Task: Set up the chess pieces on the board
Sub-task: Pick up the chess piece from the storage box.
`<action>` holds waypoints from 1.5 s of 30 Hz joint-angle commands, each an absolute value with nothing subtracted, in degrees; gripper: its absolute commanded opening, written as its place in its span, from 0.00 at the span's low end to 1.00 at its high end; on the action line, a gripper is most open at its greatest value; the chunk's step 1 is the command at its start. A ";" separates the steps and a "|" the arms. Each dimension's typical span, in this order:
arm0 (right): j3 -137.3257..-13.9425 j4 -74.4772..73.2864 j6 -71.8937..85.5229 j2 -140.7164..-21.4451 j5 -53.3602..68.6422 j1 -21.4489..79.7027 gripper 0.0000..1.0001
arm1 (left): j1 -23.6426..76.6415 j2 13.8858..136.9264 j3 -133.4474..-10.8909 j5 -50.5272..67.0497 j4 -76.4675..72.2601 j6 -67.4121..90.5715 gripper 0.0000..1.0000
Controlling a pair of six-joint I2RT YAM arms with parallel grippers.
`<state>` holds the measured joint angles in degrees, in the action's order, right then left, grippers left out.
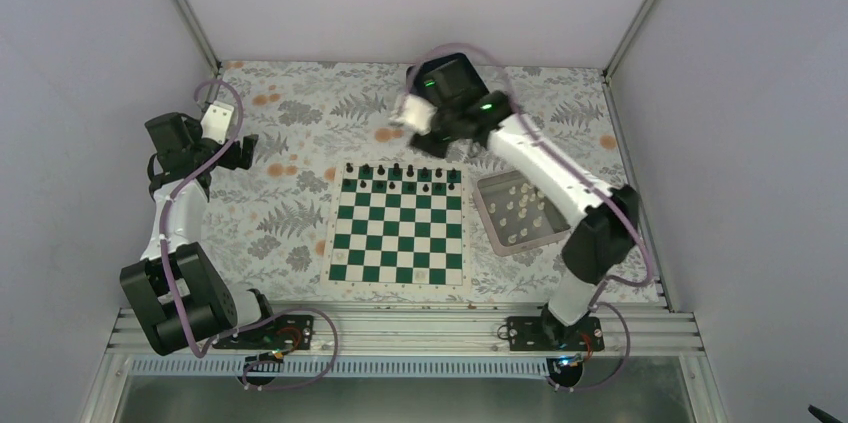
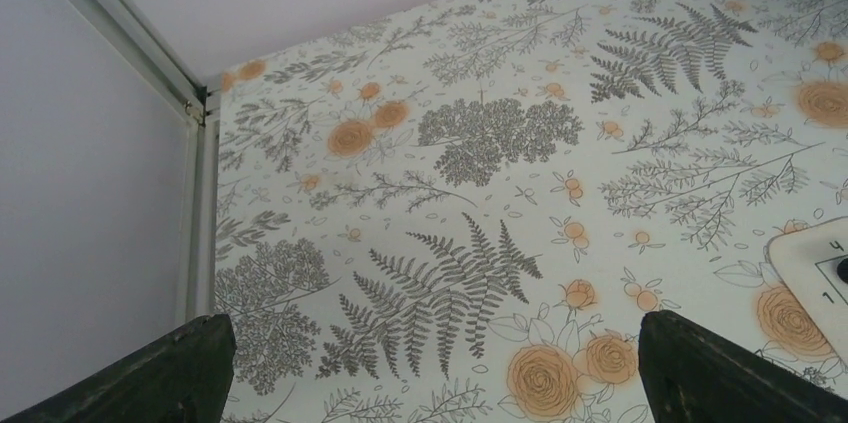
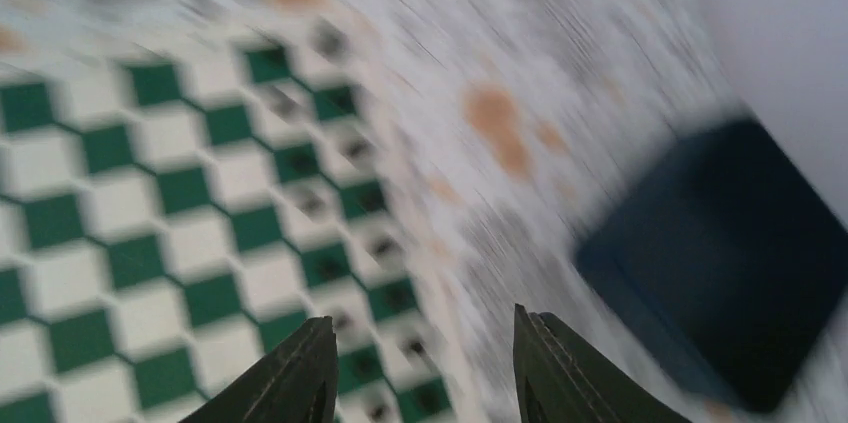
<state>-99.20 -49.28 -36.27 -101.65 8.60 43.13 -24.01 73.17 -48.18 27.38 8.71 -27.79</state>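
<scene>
The green and white board [image 1: 400, 233] lies mid-table, with small black pieces [image 1: 400, 175] along its far rows. The cream chess pieces [image 1: 520, 205] stand in a silver tray [image 1: 488, 205] right of the board. My right gripper [image 1: 430, 141] hovers over the board's far edge. In the blurred right wrist view that gripper [image 3: 420, 363] is open with nothing between its fingers, above the board [image 3: 150, 213] edge. My left gripper [image 1: 243, 149] is far left of the board, and in the left wrist view it [image 2: 430, 373] is wide open over bare cloth.
A dark blue bin [image 3: 720, 253] sits on the floral cloth beyond the board, right of my right fingers. A board corner [image 2: 815, 273] shows at the right edge of the left wrist view. Walls and metal posts [image 2: 195, 103] enclose the table.
</scene>
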 commanded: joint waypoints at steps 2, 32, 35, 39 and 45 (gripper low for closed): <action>-86.57 -49.88 -36.67 -91.30 5.57 25.18 0.47 | -24.43 72.73 -50.50 30.56 7.30 -25.87 1.00; -61.40 -38.72 -44.12 -90.93 8.08 1.38 0.41 | -23.71 71.15 -49.07 29.13 5.40 -24.00 1.00; -61.80 -38.40 -44.29 -91.69 8.29 1.22 0.37 | -23.71 71.10 -49.09 29.04 5.35 -23.91 1.00; -62.47 -38.71 -44.45 -92.60 8.66 1.06 0.32 | -23.70 71.29 -49.22 29.15 5.36 -23.75 1.00; -62.49 -39.38 -44.90 -93.79 8.92 1.02 0.29 | -23.73 71.56 -49.09 29.19 5.36 -24.06 1.00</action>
